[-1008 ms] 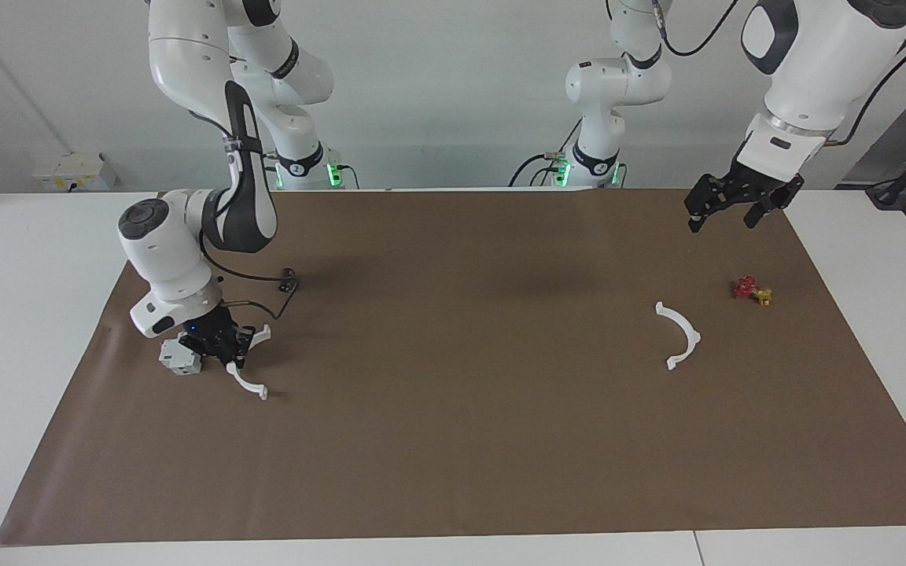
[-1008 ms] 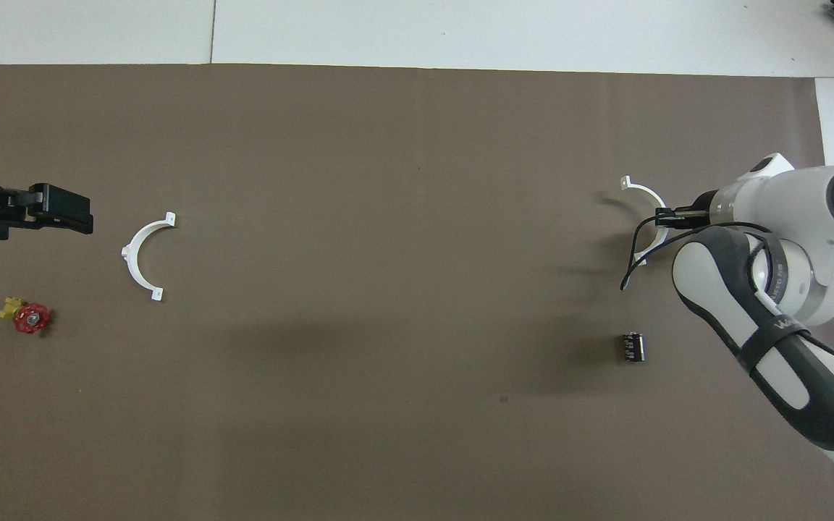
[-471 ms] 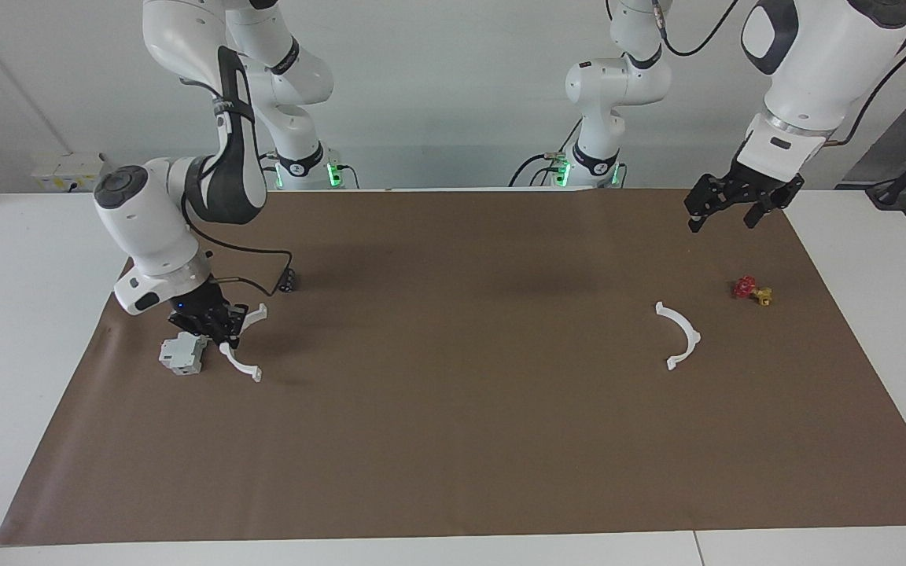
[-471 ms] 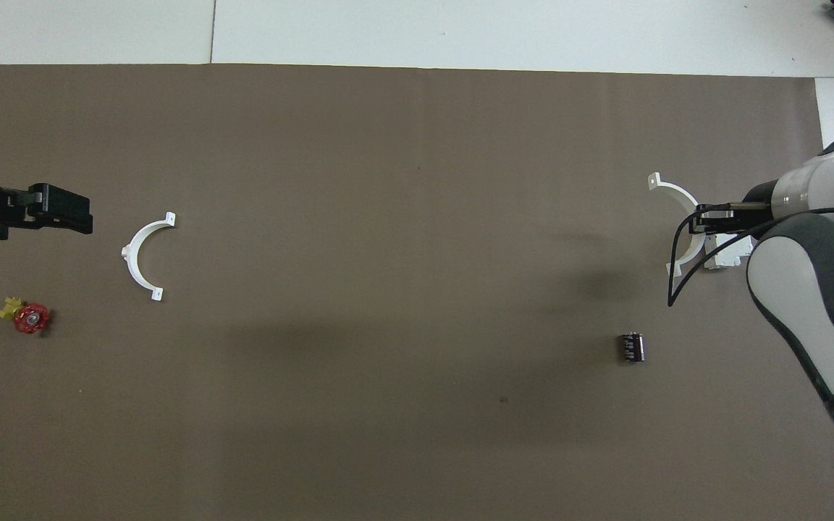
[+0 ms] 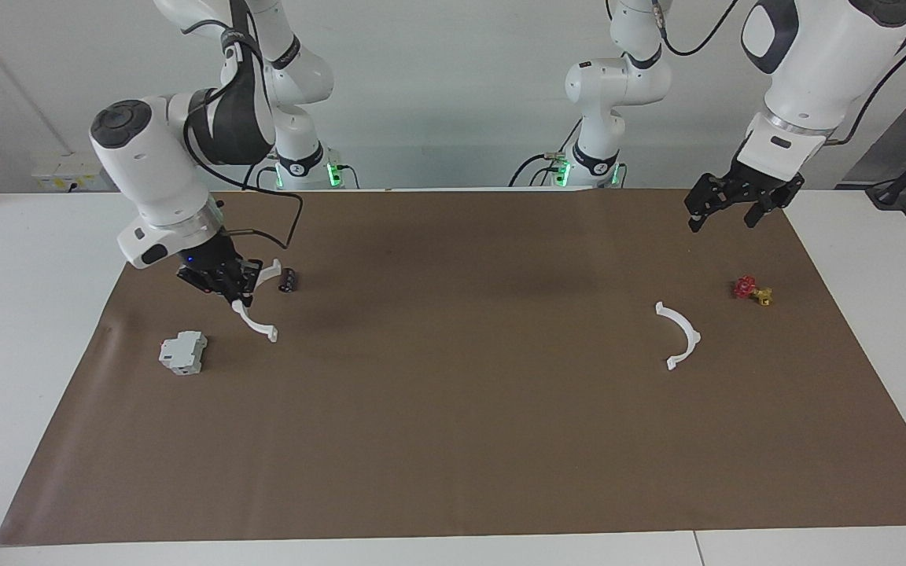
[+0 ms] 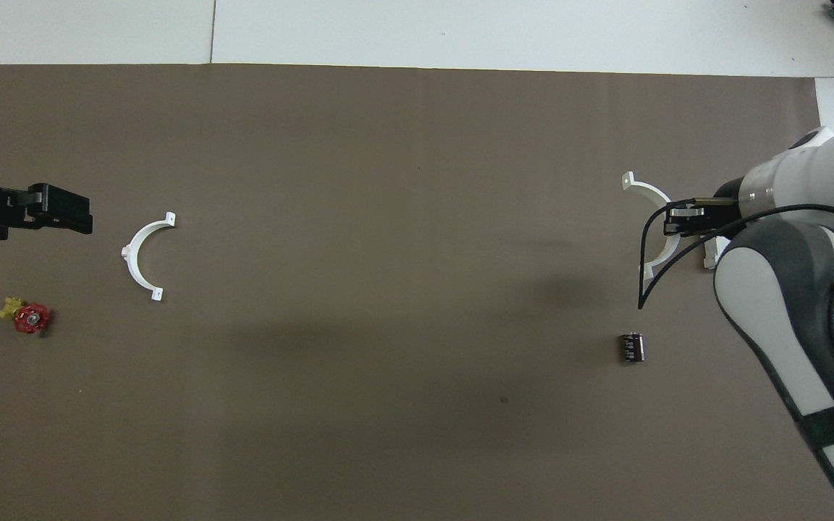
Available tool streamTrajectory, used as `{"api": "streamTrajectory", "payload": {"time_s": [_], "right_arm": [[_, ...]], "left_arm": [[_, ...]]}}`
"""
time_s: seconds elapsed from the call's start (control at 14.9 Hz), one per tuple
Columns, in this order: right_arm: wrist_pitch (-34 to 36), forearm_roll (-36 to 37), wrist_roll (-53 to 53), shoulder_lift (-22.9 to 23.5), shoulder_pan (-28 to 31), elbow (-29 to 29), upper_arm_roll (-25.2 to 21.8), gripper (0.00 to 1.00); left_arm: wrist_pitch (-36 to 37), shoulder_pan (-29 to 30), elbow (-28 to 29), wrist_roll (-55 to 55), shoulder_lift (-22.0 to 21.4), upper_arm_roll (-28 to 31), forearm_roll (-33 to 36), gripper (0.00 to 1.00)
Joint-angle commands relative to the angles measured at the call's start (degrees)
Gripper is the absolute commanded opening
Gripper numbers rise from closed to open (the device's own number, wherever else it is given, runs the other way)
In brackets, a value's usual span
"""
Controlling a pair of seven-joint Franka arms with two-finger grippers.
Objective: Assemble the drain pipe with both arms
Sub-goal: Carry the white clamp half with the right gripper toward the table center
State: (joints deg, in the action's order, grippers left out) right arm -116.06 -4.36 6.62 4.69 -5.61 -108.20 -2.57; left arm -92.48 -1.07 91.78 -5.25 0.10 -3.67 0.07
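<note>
Over the mat (image 5: 453, 440), right hand (image 5: 226, 289) grips one of two half-rings (image 5: 258, 324); left hand (image 5: 724, 211) spread.

One camera sits high across the desk (image 5: 453, 542), facing the two robots and taking in their bases. The other hangs above the robots' end, looking steeply down and forward, somewhat closer. Both share the brown mat (image 5: 469, 409) (image 6: 388, 145), seen half a turn apart.
</note>
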Motion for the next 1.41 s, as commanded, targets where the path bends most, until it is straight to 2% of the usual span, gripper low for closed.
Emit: {"api": "streamTrajectory", "payload": {"time_s": [0.0,0.2,0.4,0.87,1.14,1.34], "right_arm": [[-3.02,1.28,6.45,3.13,-4.31,0.89,0.2,0.0],[-7.16,1.28,13.04,6.82,-9.06,2.37,0.2,0.0],[-7.86,1.28,20.86,11.21,-14.85,5.98,0.2,0.0],[-16.38,2.94,31.85,17.98,-25.05,6.42,0.2,0.0],[-18.67,6.9,40.47,22.37,-29.45,8.88,0.2,0.0],[-19.73,8.48,41.37,23.08,-30.6,8.71,0.28,0.0]], "left_arm": [[0.63,-0.07,0.33,-0.73,-0.9,0.07,-0.78,1.0],[0.72,-0.07,0.33,-0.64,-0.9,0.07,-0.78,1.0],[0.63,-0.07,0.33,-0.64,-0.9,0.16,-0.78,1.0],[0.63,-0.07,0.42,-0.64,-0.9,0.16,-0.78,1.0],[0.63,-0.07,0.42,-0.64,-0.9,0.16,-0.78,1.0],[0.54,-0.07,0.68,-0.64,-0.9,0.16,-0.78,1.0]]}}
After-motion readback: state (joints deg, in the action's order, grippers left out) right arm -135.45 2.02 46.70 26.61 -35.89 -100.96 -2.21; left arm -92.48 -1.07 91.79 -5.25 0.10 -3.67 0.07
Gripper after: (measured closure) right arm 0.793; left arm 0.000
